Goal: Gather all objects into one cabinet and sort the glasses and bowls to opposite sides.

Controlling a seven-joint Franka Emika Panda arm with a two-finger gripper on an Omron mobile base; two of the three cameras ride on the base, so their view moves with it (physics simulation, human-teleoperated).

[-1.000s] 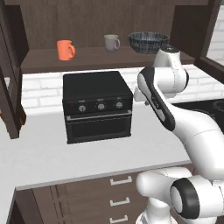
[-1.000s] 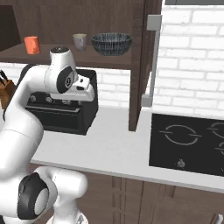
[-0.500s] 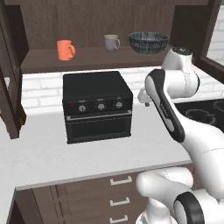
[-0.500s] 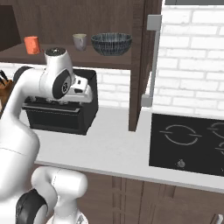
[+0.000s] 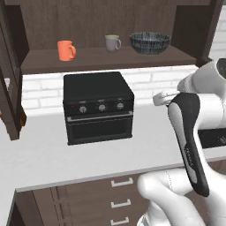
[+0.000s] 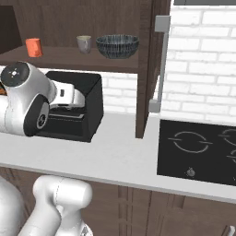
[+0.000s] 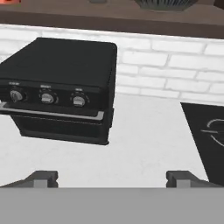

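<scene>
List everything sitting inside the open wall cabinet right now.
On the cabinet shelf stand an orange mug at the left, a grey-beige mug in the middle and a patterned bowl at the right, all apart. Behind the door frames at either end is hidden.

- A black countertop oven [image 5: 98, 106] with three knobs is sitting on the pale table [image 5: 48, 154].
- A black hob [image 6: 198, 150] is lying flush in the table, right of the oven.
- Drawer fronts [image 5: 121, 194] are showing below the table edge.
</scene>
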